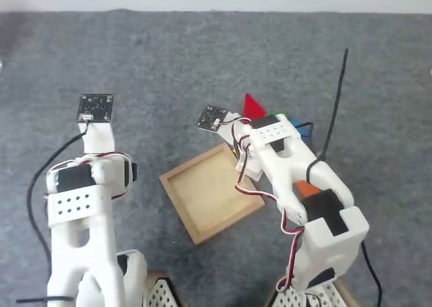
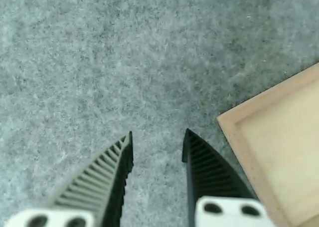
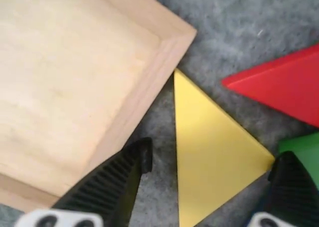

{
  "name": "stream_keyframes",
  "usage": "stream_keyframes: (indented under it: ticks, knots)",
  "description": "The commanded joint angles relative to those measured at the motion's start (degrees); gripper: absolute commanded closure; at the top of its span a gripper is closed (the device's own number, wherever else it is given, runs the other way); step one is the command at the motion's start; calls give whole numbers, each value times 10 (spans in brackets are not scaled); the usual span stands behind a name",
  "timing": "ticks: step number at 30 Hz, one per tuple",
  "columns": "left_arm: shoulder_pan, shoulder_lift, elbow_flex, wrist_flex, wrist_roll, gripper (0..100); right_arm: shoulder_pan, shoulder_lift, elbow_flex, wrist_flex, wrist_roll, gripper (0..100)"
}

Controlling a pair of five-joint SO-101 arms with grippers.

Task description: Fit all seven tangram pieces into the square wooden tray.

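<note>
right gripper (image 3: 214, 162): yours is wide open, one finger on each side of the yellow triangle (image 3: 209, 152), nothing pinched.
yellow triangle: flat on the grey mat (image 2: 124, 52), just off the far-right side of the tray (image 3: 154, 77), with one tip right at the rim. Can't tell if it actually touches.
red triangle (image 3: 284, 87): on the mat a bit farther out than the yellow one, with a gap between them. In the high view it's the far tip of the pile (image 1: 253, 106).
green piece (image 3: 304, 147): just beside the yellow triangle's corner, partly under your right finger.
blue piece (image 1: 305, 127): to the right of the red one, beside the right arm.
left gripper (image 2: 157, 147): also open, holding nothing, over bare mat, with a tray corner (image 2: 234, 124) just to its right.
tray: sits turned like a diamond between your two arms (image 1: 179, 210), with bare wood inside and no pieces in it.
</note>
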Motion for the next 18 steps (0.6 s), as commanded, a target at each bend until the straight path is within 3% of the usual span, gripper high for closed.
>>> stream_keyframes:
  ticks: [1,11,18]
  knots:
    - [-4,-18,-3,-11,4,833,-18,4,-21,7,1,615]
    - [-4,-18,-3,-11,4,833,-15,128,-182,129,17,615]
    - [-4,-18,-3,-11,4,833,16,125,-189,115,11,615]
